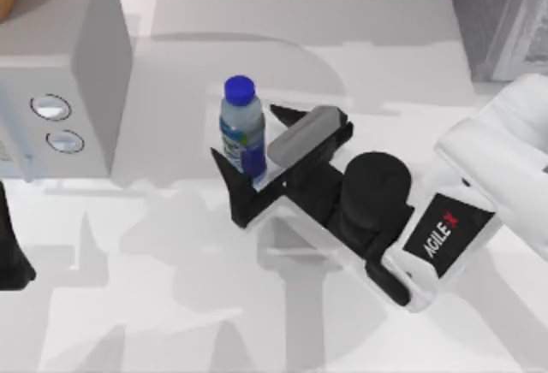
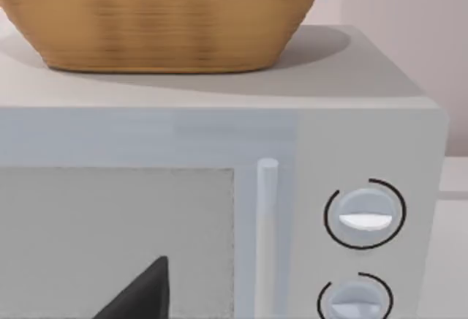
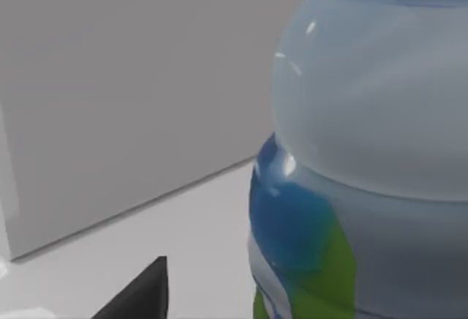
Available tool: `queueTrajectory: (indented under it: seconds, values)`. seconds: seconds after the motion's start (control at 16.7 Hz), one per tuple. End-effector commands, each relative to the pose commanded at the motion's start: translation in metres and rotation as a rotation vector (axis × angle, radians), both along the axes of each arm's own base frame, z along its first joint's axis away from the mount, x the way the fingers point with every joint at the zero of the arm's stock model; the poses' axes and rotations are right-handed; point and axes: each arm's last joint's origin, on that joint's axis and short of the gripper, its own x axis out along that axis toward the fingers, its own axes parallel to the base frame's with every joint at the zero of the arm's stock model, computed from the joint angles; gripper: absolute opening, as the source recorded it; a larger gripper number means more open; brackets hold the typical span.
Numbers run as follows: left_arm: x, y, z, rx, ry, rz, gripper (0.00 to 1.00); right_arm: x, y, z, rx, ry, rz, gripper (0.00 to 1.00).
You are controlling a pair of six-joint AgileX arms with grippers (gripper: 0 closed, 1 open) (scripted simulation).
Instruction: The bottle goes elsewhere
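Bottle (image 1: 241, 129): standing upright on the table (image 1: 360, 56), near mid-table w/ blue cap (image 1: 240, 90) up, label facing the right arm. Sitting just right of the microwave (image 1: 60, 56), a bare strip of table between them. In the right wrist view the bottle (image 3: 365, 151) is looming very close, label and clear shoulder both showing.

Right gripper (image 1: 257, 146): reaching in from the top view's right, low, fingers straddling the bottle's lower body, one finger (image 1: 229, 176) on the near side, the other (image 1: 291, 116) on the far side. Jaws: standing apart around the bottle; can't confirm either pad is touching it yet.

Left arm: sitting parked at the top view's left edge beside the microwave; its cam is facing the microwave door (image 2: 117, 238), dials (image 2: 364, 215) and a wicker basket (image 2: 164, 15) on top. Jaws: can't tell.

Progress: early, by my read. Approach is looking done, w/ the bottle bracketed and not lifted.

Left to do: closing on the bottle, lifting, carrying it elsewhere, setting it down, letting go.

Risk: the bottle is looking tall and light, so an off-centre squeeze could be tipping it.
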Motion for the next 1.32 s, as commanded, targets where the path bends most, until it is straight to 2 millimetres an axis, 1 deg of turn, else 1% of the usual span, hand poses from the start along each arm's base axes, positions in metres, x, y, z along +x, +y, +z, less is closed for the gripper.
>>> queueTrajectory:
  seconds: [0.18,0.48,1.26,1.32]
  values:
    - [0.000,0.000,0.000,0.000,0.000,0.000,1.00,0.017,0.017,0.002,-0.001,0.001,0.000,1.00]
    - [0.000,0.000,0.000,0.000,0.000,0.000,1.00,0.020,0.020,0.003,-0.002,0.003,0.000,1.00]
    - [0.000,0.000,0.000,0.000,0.000,0.000,1.00,0.020,0.020,0.003,-0.002,0.003,0.000,0.02]
    - [0.000,0.000,0.000,0.000,0.000,0.000,1.00,0.020,0.020,0.003,-0.002,0.003,0.000,0.00]
